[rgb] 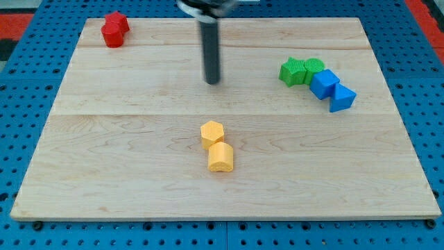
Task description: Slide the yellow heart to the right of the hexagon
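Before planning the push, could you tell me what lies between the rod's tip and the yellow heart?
In the camera view, the yellow hexagon sits between my tip and the yellow heart, touching the heart; the board between tip and hexagon is bare.

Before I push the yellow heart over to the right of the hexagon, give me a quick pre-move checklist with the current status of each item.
1. Yellow heart in plain view: ok, low centre of the board.
2. Yellow hexagon located: ok, just above the heart and touching it.
3. My tip clear of both yellow blocks: ok, it sits apart from them toward the view's top.
4. Space on the hexagon's right side free: ok, bare wood there.
5. Other blocks out of the path: ok, the green blocks and blue blocks lie far to the view's right, the red blocks at top left.
6. Heart can move without dragging the hexagon: cannot tell, since they touch.
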You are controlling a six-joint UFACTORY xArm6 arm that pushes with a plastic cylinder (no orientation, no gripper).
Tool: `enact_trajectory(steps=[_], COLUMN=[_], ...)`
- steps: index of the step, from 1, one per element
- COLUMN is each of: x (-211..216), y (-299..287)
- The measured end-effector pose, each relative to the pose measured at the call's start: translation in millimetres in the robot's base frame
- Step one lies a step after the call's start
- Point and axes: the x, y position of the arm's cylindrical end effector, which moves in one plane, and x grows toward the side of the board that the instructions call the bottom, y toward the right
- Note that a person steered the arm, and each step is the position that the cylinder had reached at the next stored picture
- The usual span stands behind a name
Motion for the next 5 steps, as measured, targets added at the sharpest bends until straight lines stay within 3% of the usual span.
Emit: enact_trajectory(steps=[1, 2, 3, 4, 5], x=[80, 137, 174, 175, 158], y=[69, 77, 42, -33, -55])
